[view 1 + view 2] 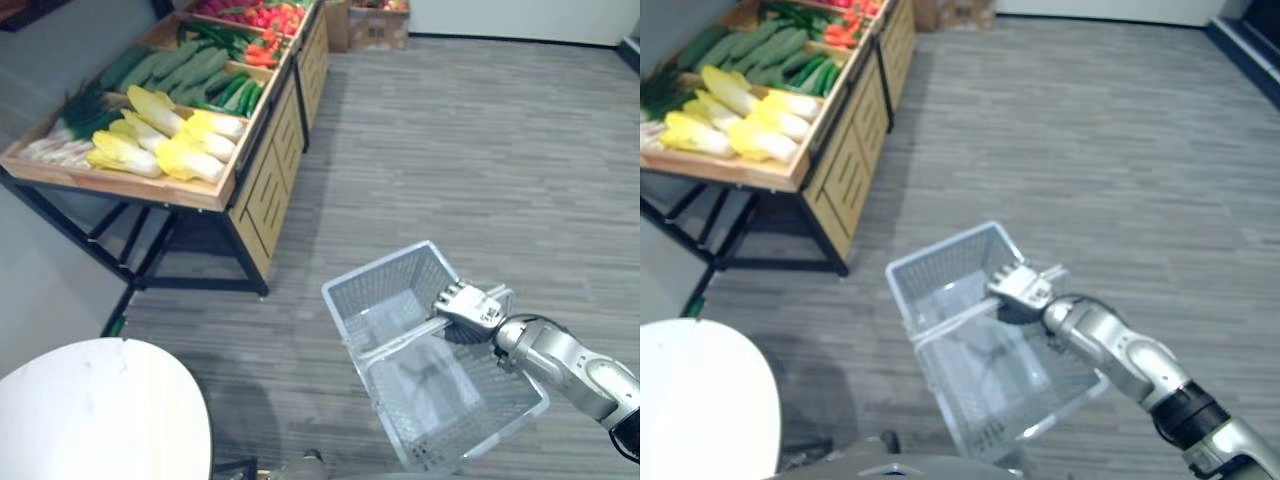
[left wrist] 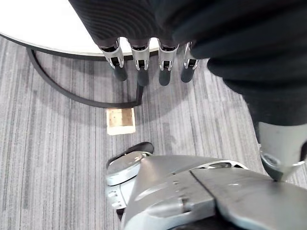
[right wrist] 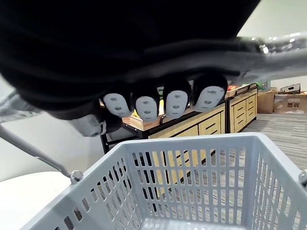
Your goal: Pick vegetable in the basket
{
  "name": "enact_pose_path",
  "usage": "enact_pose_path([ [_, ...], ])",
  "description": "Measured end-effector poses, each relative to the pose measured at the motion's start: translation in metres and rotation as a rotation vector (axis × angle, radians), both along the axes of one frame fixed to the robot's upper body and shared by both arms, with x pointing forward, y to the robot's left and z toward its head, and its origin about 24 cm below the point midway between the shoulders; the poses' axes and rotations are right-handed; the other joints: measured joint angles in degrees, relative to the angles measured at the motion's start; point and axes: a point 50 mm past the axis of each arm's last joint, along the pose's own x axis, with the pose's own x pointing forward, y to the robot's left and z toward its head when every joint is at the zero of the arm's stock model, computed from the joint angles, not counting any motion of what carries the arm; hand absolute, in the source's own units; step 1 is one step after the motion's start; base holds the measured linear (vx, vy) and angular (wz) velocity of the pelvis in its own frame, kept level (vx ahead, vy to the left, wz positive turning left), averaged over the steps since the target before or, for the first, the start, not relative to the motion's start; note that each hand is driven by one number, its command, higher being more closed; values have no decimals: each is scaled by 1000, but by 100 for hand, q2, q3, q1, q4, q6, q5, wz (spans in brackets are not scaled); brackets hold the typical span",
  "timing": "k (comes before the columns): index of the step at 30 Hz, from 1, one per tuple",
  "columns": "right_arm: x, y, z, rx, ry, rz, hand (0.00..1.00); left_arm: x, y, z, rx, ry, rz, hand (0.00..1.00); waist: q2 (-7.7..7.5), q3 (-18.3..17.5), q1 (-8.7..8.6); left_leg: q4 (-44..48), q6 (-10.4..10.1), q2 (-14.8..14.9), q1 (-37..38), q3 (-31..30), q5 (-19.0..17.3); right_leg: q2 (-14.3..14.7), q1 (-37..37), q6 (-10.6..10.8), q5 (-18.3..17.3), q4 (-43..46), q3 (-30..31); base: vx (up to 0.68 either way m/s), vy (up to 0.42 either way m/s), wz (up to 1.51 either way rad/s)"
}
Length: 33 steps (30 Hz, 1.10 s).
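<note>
Grey floor (image 1: 450, 150); right hand's (image 1: 465, 305) fingers (image 3: 176, 101) curl round the empty basket's (image 1: 380, 275) handle (image 1: 395, 338), left hand (image 2: 140, 57) slack. Next, likely: reach the vegetable stand (image 1: 130, 185).

Grey striped floor (image 1: 450, 150); wooden display stand (image 1: 268, 190) on black legs; round white table (image 1: 100, 410); white wall (image 1: 520, 15) beyond.

A wooden produce stand (image 1: 268, 190) with slatted side panels rests on a black metal frame (image 1: 150, 255) at the far left. A second stand (image 1: 312, 55) of the same kind is just behind it. Beyond them a cardboard box (image 1: 378, 25) sits on the grey striped floor (image 1: 450, 150) by the white wall (image 1: 520, 14). A round white table (image 1: 100, 410) is nearest, at the left. Near its edge a small tan square (image 2: 121, 120) lies flat on the floor.
</note>
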Motion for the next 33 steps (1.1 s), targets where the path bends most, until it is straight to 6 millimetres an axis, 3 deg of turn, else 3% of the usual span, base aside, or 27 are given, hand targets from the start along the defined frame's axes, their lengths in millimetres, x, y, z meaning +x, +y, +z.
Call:
enact_pose_path([
  [5, -1, -2, -2, 2, 10, -4, 100, 8, -7, -1, -14, -12, -25, 0, 132, -36, -13, -143, 66, -204, -32, -8, 8, -164, -76, 87, 118, -105, 30, -46, 55, -2],
  [9, -3, -4, -6, 0, 27, -16, 100, 7, -7, -1, -14, -11, -29, 0, 136, -50, 21, -184, 92, -257, -5, 82, -29, -171, -167, 86, 106, 6, 142, 21, 18, -13],
  [12, -2, -9, -5, 1, 17, -44, 100, 10, -8, -1, -14, -15, -38, 0, 90, -23, 65, -202, 141, -327, 74, 140, -169, -142, -630, 47, -97, 910, 353, 73, 39, -36],
  [14, 0, -13, -6, 0, 17, -78, 100, 10, -8, -1, -11, -9, -59, 0, 69, 59, 54, -298, 241, -317, 341, 144, -253, -43, -1237, -130, -149, 2462, 364, 21, 40, -29],
  [15, -1, -15, -7, 9, 18, -98, 100, 10, -4, 0, 0, -5, -77, 0, -10, 166, -44, -358, 285, -337, 591, 124, -317, -60, -1414, -366, -76, 3169, 332, -7, 38, -7],
  [17, -3, -18, -9, 49, 17, -143, 100, 10, 0, 1, 10, 0, -91, 0, -41, 237, -141, -442, 371, -346, 849, 84, -372, -143, -1581, -570, 84, 3785, 236, 33, 36, 5],
  [18, -3, -17, -9, 59, 12, -150, 100, 11, 2, 1, 14, -2, -94, 0, -92, 248, -200, -454, 430, -347, 905, 70, -408, -188, -1656, -628, -29, 3920, 185, 98, 54, 1],
  [20, -4, -15, -9, 71, 3, -151, 100, 21, 3, 3, 20, -20, -112, 0, -113, 276, -211, -461, 451, -309, 846, 56, -447, -178, -1884, -669, -231, 3438, -22, 137, 42, -6],
  [21, -3, -18, -8, 78, 0, -166, 100, 30, 0, 3, 20, -36, -142, 0, -83, 316, -211, -479, 455, -296, 798, -42, -456, -178, -1913, -572, -162, 2841, -40, 165, -1, 12],
  [23, -3, -24, -7, 97, -11, -206, 100, 44, -4, 5, 19, -64, -183, 0, -89, 350, -264, -558, 407, -326, 774, -248, -505, -342, -1884, -102, 191, 1101, 34, 279, -53, 56],
  [24, -5, -27, -8, 101, -10, -220, 100, 48, -4, 6, 22, -76, -184, 0, -132, 367, -332, -547, 276, -375, 804, -423, -599, -497, -1820, -33, 221, 513, 36, 332, -106, 77],
  [26, -7, -31, -9, 103, -4, -242, 100, 47, -1, 6, 28, -74, -173, 0, -208, 339, -380, -357, 123, -360, 923, -695, -906, -616, -1792, -51, 217, 581, 13, 408, -241, 88],
  [28, -10, -38, -11, 88, 7, -269, 100, 38, -3, 4, 18, -52, -162, 0, 40, 138, -488, 5, 21, 8, 893, -1011, -1285, -380, -1826, 17, 309, 1245, -220, 547, -381, 79],
  [29, -10, -41, -12, 75, 12, -282, 100, 27, -9, 1, -1, -32, -142, 0, 315, -48, -372, 695, 66, 268, 629, -1136, -1275, -149, -1891, -11, 100, 1570, -385, 570, -358, 22],
  [30, -8, -42, -12, 70, 9, -289, 100, 28, -11, 0, -8, -37, -130, 0, 361, -47, -291, 1315, 88, 353, 349, -1161, -1158, -65, -1862, -122, -1, 1645, -419, 607, -356, -2],
  [31, -5, -45, -10, 56, 4, -294, 100, 29, -15, 0, -17, -54, -94, 0, 388, -37, -146, 2526, 185, 458, -165, -1286, -634, -7, -1708, -262, -122, 1744, -471, 727, -436, -3],
  [32, -3, -49, -9, 38, 2, -300, 100, 29, -16, 0, -22, -60, -81, 0, 363, -12, -101, 3473, 251, 538, -557, -1376, 274, 2, -1409, -424, -326, 1783, -594, 617, -345, 10],
  [33, -3, -51, -8, 32, 2, -302, 100, 28, -17, 0, -26, -57, -79, 0, 292, 48, -63, 3886, 226, 596, -700, -1382, 559, -3, -1192, -496, -409, 1759, -646, 588, -301, 17],
])
